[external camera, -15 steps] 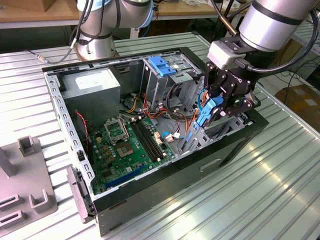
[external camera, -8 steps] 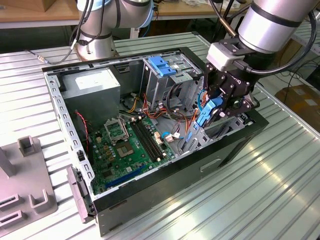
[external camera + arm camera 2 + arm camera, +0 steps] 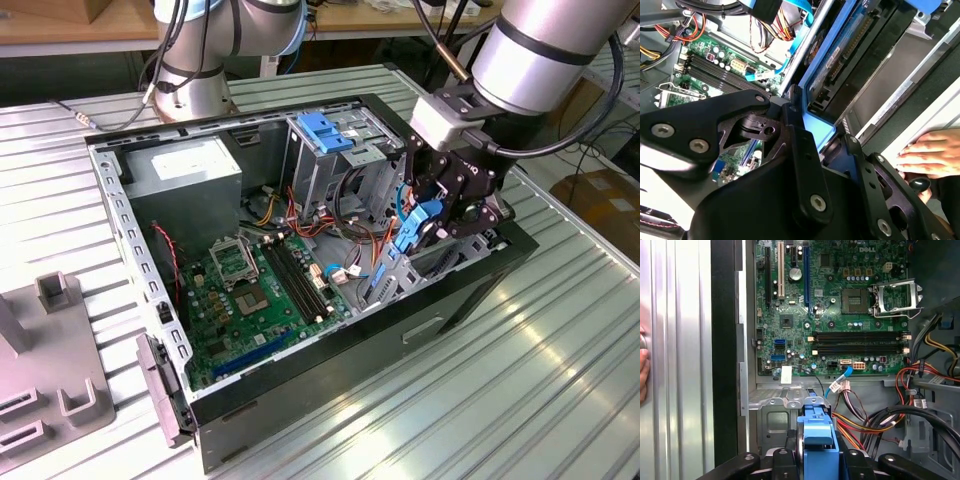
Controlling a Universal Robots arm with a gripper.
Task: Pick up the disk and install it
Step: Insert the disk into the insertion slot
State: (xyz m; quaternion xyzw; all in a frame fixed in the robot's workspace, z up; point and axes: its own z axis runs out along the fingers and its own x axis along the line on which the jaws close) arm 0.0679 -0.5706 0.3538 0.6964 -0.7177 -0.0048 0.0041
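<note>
My gripper (image 3: 432, 222) is shut on the disk (image 3: 412, 234), which is held on edge by its blue bracket, inside the open computer case (image 3: 128, 240) at the end on the exterior view's right. In the second wrist view the disk (image 3: 850, 55) shows its dark underside and blue rim, slanting along the case's side wall, with the gripper (image 3: 820, 134) clamped on its end. In the first wrist view the blue bracket of the disk (image 3: 817, 432) stands between the black fingers (image 3: 782, 460), over a metal bay floor (image 3: 772, 415) beside the motherboard (image 3: 840, 315).
A grey power supply box (image 3: 185, 170) and a metal cage with a blue handle (image 3: 325, 135) stand at the back of the case. Loose cables (image 3: 340, 235) run near the disk. A person's hand (image 3: 927, 152) is at the table, away from the case. A grey fixture (image 3: 50, 370) lies on the table.
</note>
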